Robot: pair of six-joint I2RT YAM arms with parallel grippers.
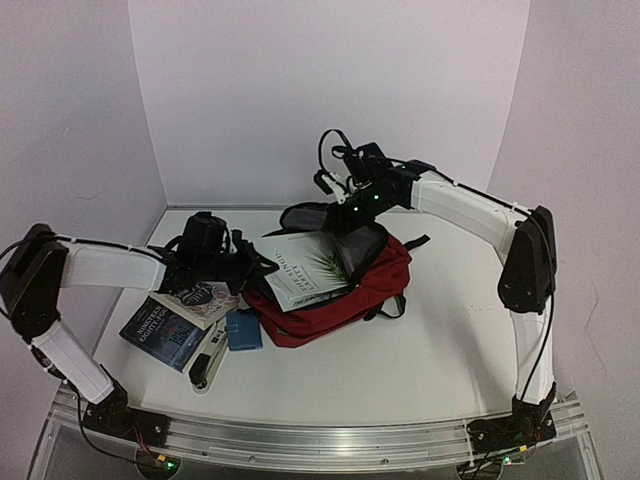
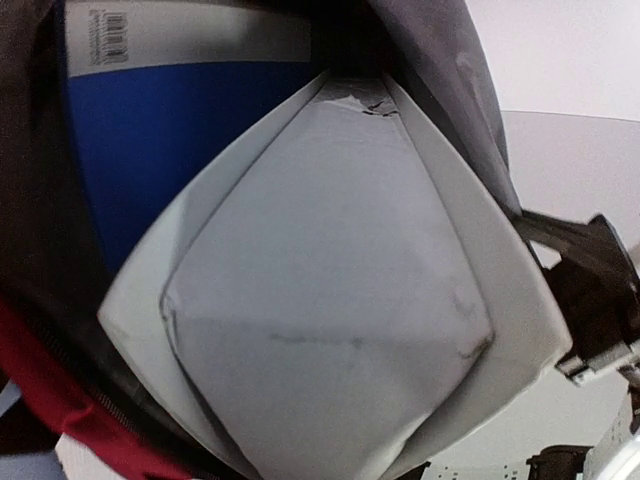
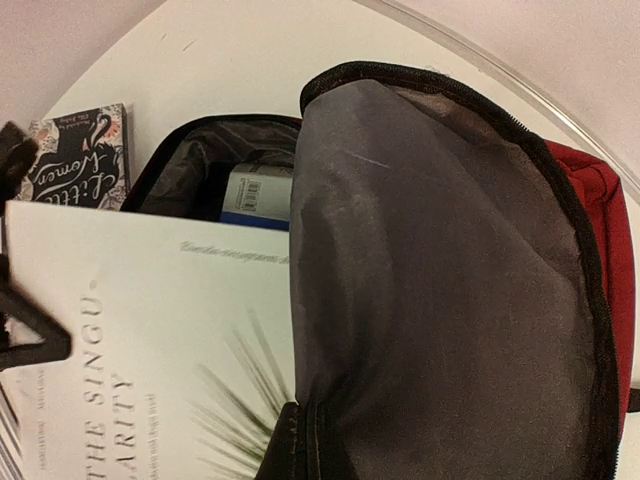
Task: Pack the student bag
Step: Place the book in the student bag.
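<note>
Lying flat near the centre of the table (image 1: 420, 370), the student bag (image 1: 350, 295) has its mouth turned toward the rear left. Its flap (image 3: 430, 280), grey lining exposed and edged with black zipper tape, is raised clear of the mouth.

Right gripper (image 1: 333, 192): positioned above the rear of the bag, at the raised flap. The fingers are fully closed; the flap stands lifted toward them and appears pinched at its edge. The contact point itself is not clearly visible in the right wrist view.

Left gripper (image 1: 252, 268): positioned at the mouth of the bag, at the left edge of a white book (image 1: 305, 268). The fingers are closed to a narrow gap and clamp that book. The book rests tilted, its far end under the flap and its near end outside the bag. The left wrist view shows its page block (image 2: 330, 300) filling most of the frame.

Contents: a blue book (image 3: 258, 195) with a barcode label sits inside the bag, behind the white book.

Items on the table left of the bag:
- a Little Women book (image 1: 195, 298)
- a dark blue book (image 1: 165, 335), partly under it
- a small blue item (image 1: 243, 330), just beside the bag
- a black-and-white object (image 1: 207, 365), type not determinable
</note>
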